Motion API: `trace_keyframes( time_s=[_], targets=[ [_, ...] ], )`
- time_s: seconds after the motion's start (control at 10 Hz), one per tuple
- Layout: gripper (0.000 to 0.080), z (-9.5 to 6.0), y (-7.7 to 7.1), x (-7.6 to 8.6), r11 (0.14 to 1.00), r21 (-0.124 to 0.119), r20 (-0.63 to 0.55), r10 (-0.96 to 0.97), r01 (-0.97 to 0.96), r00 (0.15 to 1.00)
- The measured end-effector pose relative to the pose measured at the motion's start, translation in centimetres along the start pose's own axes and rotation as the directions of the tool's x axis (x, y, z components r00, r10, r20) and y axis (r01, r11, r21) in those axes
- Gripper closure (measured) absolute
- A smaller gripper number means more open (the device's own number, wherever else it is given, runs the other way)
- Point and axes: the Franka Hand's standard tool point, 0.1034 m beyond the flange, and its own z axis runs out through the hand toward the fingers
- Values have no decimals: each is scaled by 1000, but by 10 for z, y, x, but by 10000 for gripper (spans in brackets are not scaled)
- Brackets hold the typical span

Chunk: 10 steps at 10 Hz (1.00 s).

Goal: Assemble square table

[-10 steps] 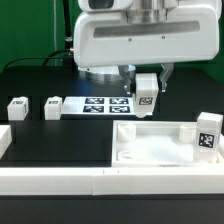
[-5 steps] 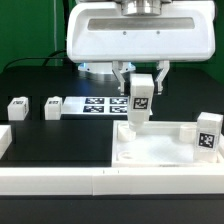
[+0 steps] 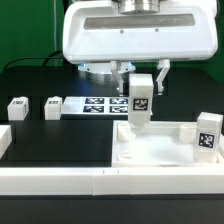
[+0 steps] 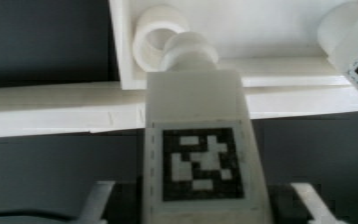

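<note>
The white square slab lies underside up at the front right, with a round corner socket in the wrist view. My gripper is shut on a white tagged leg and holds it upright over the slab's far left corner. In the wrist view the leg fills the middle between my fingers, and its far end meets the socket. I cannot tell whether it is seated. Another tagged leg stands at the slab's right corner. Two loose legs lie at the left.
The marker board lies flat behind the slab, left of the held leg. A long white border rail runs along the front, with a short end piece at the far left.
My gripper has moved to the exterior view's left with the leg, bringing it from beside the marker board onto the slab's far left corner. It has barely moved in the last half second.
</note>
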Motion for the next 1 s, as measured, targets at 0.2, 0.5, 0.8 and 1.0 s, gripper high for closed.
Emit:
trace_keyframes(
  time_s=[0.2, 0.5, 0.8, 1.0],
  targets=[
    [514, 0, 2, 1, 1000, -5, -17, 1, -1, 1000],
    [514, 0, 13, 12, 999, -32, -144, -4, -1, 990],
    [514, 4, 14, 7, 999, -42, -163, -7, 1, 987],
    [514, 11, 14, 2, 999, -44, -153, -10, 3, 988]
  ],
)
